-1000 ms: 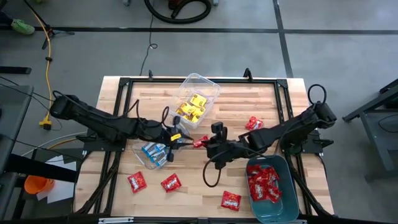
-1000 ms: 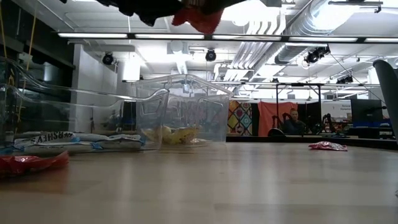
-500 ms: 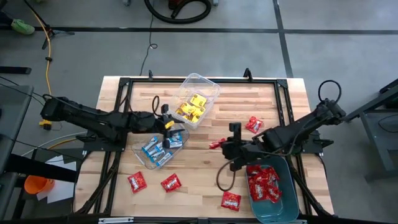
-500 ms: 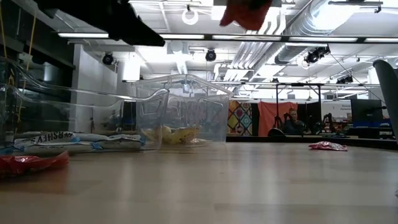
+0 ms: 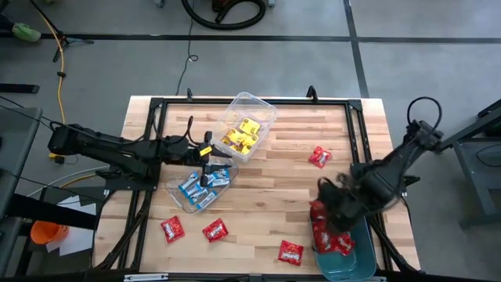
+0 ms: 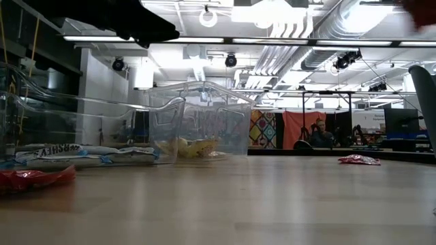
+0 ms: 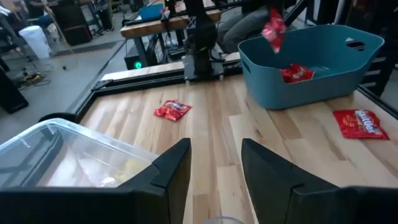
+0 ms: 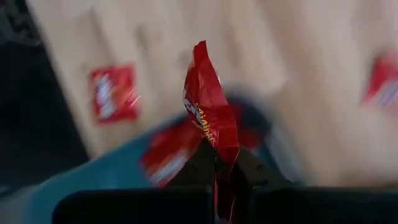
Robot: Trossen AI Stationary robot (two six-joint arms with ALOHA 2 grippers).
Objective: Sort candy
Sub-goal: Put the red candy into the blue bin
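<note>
My right gripper [image 5: 321, 205] hangs over the far left corner of the teal bin [image 5: 350, 266], shut on a red candy packet [image 8: 210, 115]. That packet also shows in the left wrist view as a red candy in the air [image 7: 273, 28] above the bin [image 7: 311, 62]. More red packets [image 5: 333, 235] lie inside the bin. My left gripper [image 5: 207, 166] is open and touches nothing, above the clear tub of blue-and-white candy [image 5: 197, 189]. Its fingers [image 7: 174, 171] point toward the teal bin. Another clear tub holds yellow candy [image 5: 243, 133]. My right gripper pinches the red packet by its lower edge [image 8: 217, 155] between the two fingers [image 8: 198, 163]. In the wrist view the packet stands out beyond the fingertips. It is lifted clear, above the bin.
Loose red packets lie flat on the wood: two near the near left edge [image 5: 172, 228] [image 5: 214, 229], one left of the bin [image 5: 290, 252], one farther back [image 5: 319, 157]. Bare wood lies between the tubs and the bin [image 5: 270, 196].
My right gripper has carried the red packet from the table's middle toward the right and near edges, ending over the teal bin. My left gripper has drawn back a little toward the left, staying above the blue-and-white tub.
</note>
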